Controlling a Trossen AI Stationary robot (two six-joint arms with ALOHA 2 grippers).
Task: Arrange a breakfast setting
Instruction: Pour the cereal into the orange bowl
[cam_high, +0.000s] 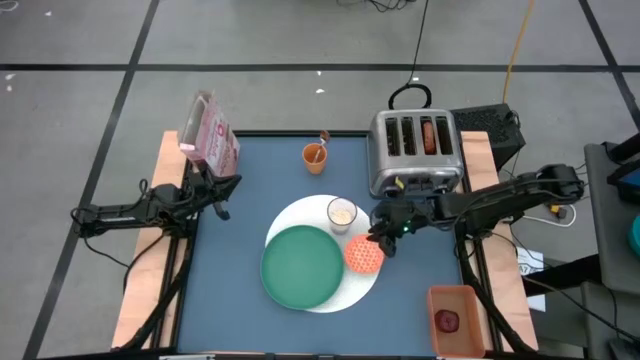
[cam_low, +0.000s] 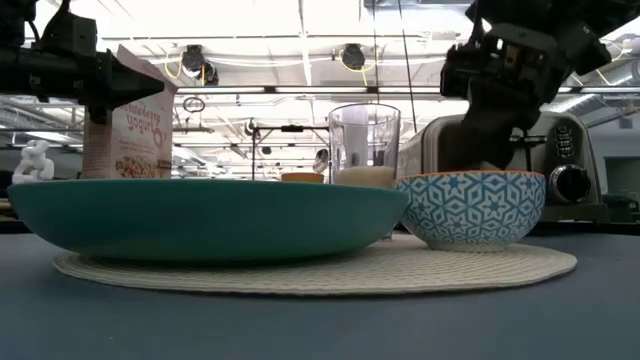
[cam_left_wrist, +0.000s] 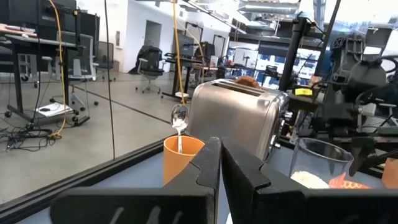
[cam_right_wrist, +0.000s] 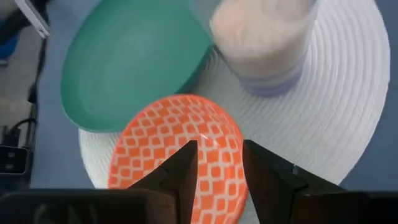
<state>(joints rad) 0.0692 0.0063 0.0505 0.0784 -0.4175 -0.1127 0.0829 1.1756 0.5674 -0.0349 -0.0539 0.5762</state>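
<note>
On the white round mat rest the green plate, the glass with a milky fill, and the orange patterned bowl. My right gripper hovers open just over the bowl's right rim, nothing between its fingers. In the low view it hangs above the bowl. A brown bagel sticks out of a toaster slot. The spoon stands in an orange cup. Dark red fruit lies in a tray. My left gripper waits shut at the table's left.
The silver toaster stands at the far right, close behind my right arm. A pink cereal box stands at the far left corner, by my left arm. The orange tray sits just inside the right rail near the front.
</note>
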